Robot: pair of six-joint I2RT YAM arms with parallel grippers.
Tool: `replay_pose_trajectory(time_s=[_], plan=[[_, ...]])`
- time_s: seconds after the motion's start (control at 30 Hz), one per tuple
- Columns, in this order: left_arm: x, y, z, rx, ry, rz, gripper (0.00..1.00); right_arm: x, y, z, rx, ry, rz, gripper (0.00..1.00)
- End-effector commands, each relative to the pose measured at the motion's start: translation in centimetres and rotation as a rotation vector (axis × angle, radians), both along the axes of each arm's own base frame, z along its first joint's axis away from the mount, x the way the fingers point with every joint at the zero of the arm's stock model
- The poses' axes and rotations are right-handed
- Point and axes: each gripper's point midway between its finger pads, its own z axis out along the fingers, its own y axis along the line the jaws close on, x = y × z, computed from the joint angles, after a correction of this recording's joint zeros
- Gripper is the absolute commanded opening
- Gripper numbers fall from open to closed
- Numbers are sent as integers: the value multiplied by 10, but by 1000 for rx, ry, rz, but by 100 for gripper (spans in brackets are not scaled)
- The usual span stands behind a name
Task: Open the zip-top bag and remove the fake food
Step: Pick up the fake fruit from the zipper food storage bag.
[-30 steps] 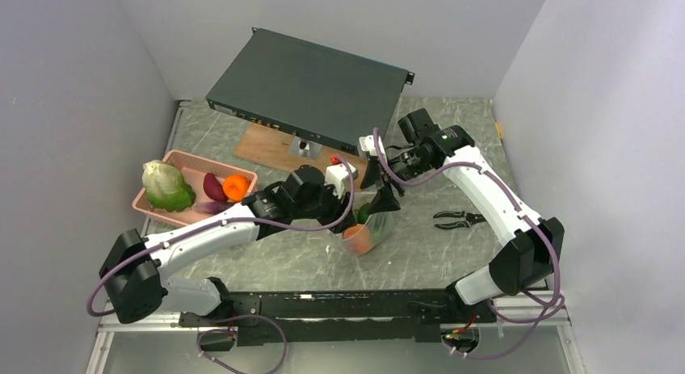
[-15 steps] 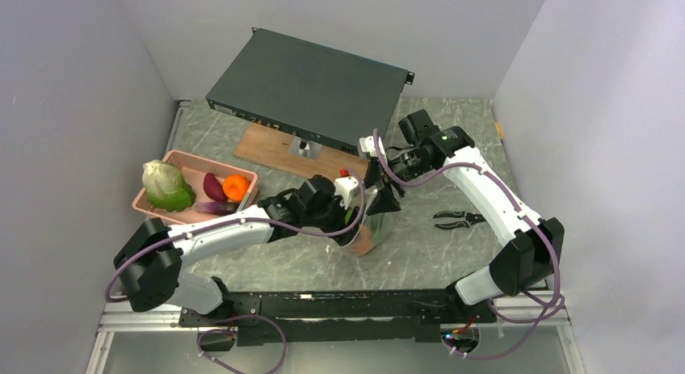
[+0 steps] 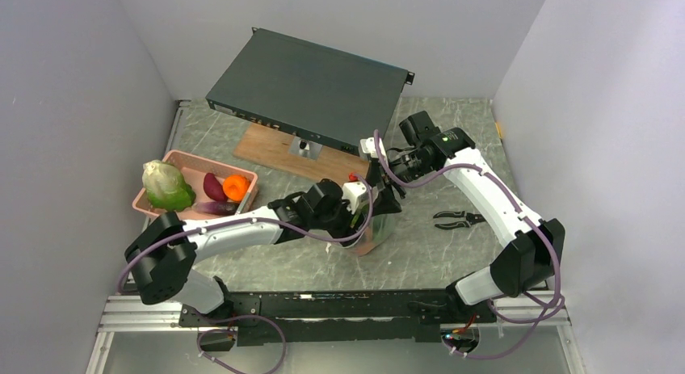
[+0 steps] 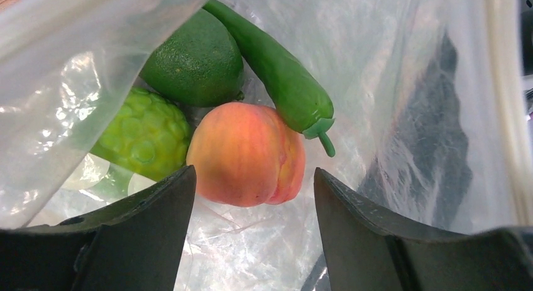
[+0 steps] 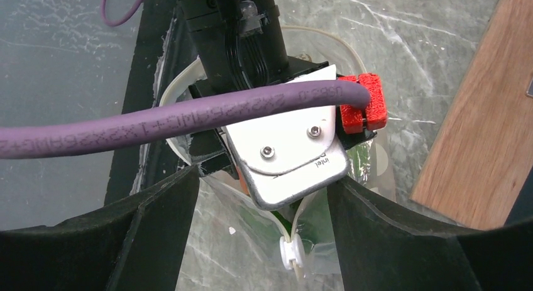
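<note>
Zip-top bag [image 3: 376, 229] stood mid-table [image 3: 436, 257] between my two arms, mouth open. My left gripper [image 4: 251, 178] sat inside it, jaws apart either side of a peach [image 4: 245, 156]. A green chilli [image 4: 283, 83], a dark-green fruit [image 4: 195, 61] and a bumpy green fruit [image 4: 144, 134] lay just behind. My right gripper [image 5: 264, 178] hung spread wide over the bag's rim, clamping nothing I could see.

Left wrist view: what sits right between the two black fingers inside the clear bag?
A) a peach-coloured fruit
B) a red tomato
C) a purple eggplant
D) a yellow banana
A: the peach-coloured fruit lies in the gap of the open left gripper, beside a green pepper and a bumpy green piece.
</note>
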Motion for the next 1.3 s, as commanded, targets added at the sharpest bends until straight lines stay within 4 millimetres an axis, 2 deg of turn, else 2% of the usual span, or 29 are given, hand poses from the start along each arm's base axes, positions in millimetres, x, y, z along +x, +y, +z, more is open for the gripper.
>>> replay_pose_trajectory(time_s=[0.0, 0.27, 0.5, 0.67, 0.9, 0.97, 1.03, 1.07, 1.1, 1.13, 1.17, 1.23, 1.27], plan=[[-3, -13, 3, -51, -37, -60, 73, -1, 0, 12, 39, -47, 4, 76], [2, -10, -22, 7, -34, -36, 74, -1, 0, 12, 42, -47, 3, 76], [6, -5, -36, 57, -58, -11, 83, 1, -1, 11, 41, -48, -1, 77], [9, -7, -48, 96, -63, 2, 85, 1, -1, 11, 43, -45, -3, 77], [16, -10, -50, 125, -102, 31, 82, 1, -2, 10, 42, -44, -6, 77], [17, -10, -49, 124, -104, 32, 77, 2, -3, 10, 42, -44, -7, 77], [17, -11, -45, 121, -104, 33, 62, 2, -3, 10, 42, -45, -9, 78], [19, -12, -42, 119, -108, 37, 49, 2, -4, 10, 42, -45, -10, 78], [19, -11, -39, 127, -106, 46, 31, 2, -4, 11, 44, -45, -10, 78], [20, -9, -34, 129, -106, 56, 19, 2, -4, 12, 46, -44, -9, 78], [20, -9, -28, 122, -110, 57, 11, 1, -4, 14, 53, -45, -4, 78], [20, -8, -15, 101, -124, 58, 0, 0, -5, 20, 73, -42, 1, 78], [19, -7, -8, 89, -133, 58, 0, 2, -6, 23, 83, -40, -1, 78]])
